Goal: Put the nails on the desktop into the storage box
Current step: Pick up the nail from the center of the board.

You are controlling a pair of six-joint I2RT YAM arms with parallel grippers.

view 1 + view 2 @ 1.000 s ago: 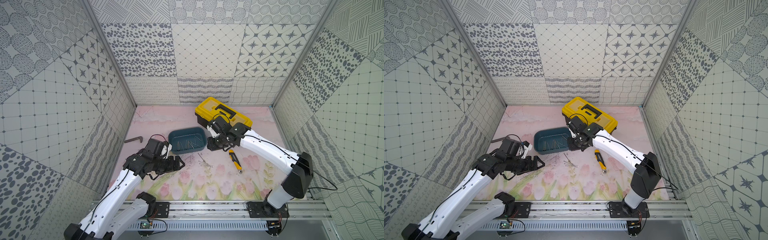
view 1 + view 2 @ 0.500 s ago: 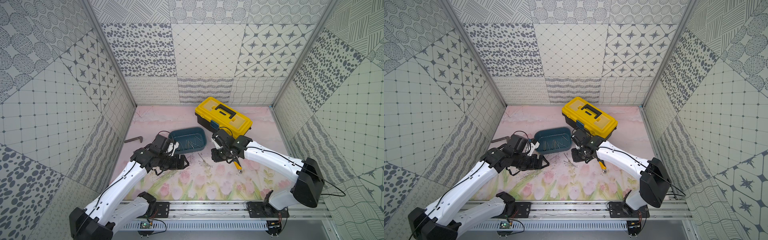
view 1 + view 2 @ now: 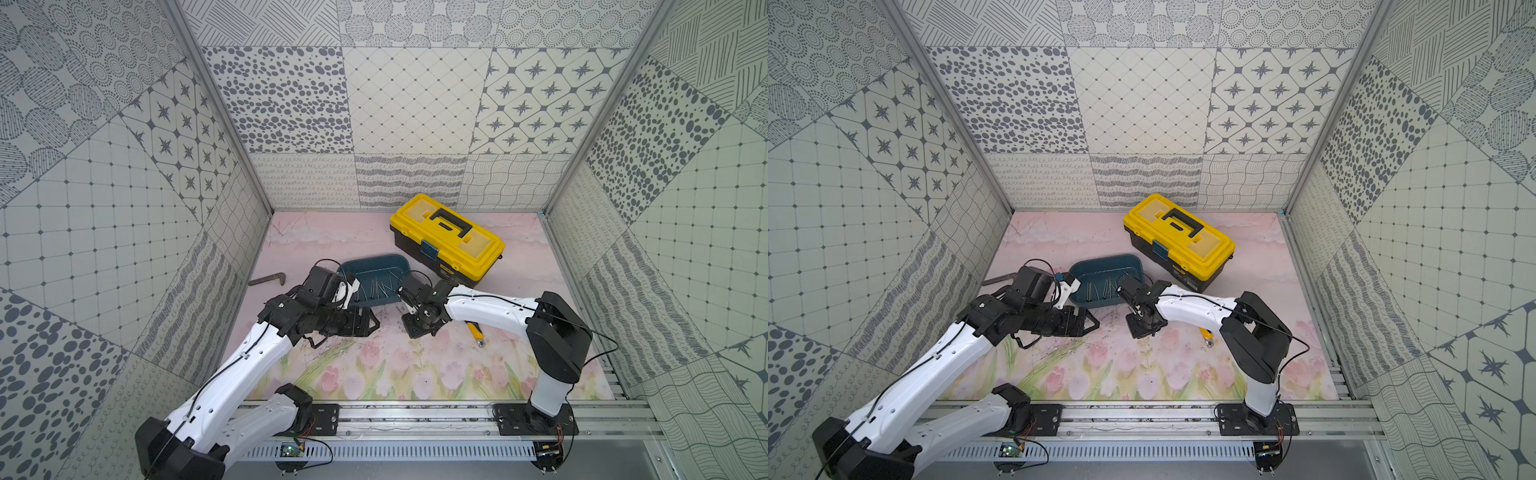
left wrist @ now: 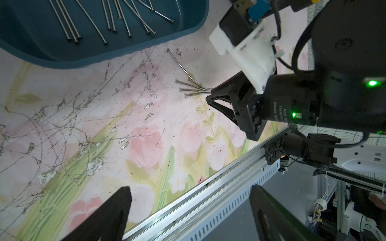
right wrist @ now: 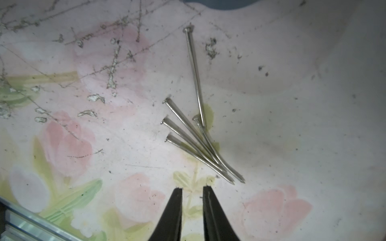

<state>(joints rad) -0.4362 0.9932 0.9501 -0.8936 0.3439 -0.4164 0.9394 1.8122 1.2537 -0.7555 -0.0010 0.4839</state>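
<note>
Patterned grey-and-white panels wall in the desktop (image 3: pixel 332 232), a pale pink sheet printed with tulips and scratched near the middle. The storage box (image 3: pixel 374 259), a dark teal tub, sits left of the yellow-lidded toolbox (image 3: pixel 446 239) and already has a scatter of nails (image 4: pixel 112 18) lying flat on its floor.

Five loose nails (image 5: pixel 194 144) lie on the desktop just in front of the box. Four of them fan out, with their heads spread apart and their points bunched together. The fifth lies apart, with its head toward the box. The right gripper (image 5: pixel 192 187) points down at the desktop with its tips just beside the bunched points. The nails are in front of the fingertips (image 5: pixel 177 194), not between them. Its jaws are almost pressed together, leaving a narrow gap with nothing in it. In the left wrist view the nail points run right up to the right gripper's tip.

The left gripper (image 3: pixel 368 324) hovers high near the box's front left corner, jaws spread wide and empty, well to the side of the loose nails. A utility knife (image 3: pixel 476 334) lies partly hidden behind the right arm.

A second ago the right gripper was up at the box's right end beside the toolbox. It has since come forward and down to the loose nails. The left arm has moved in closer to the box, its jaws as wide as before.
</note>
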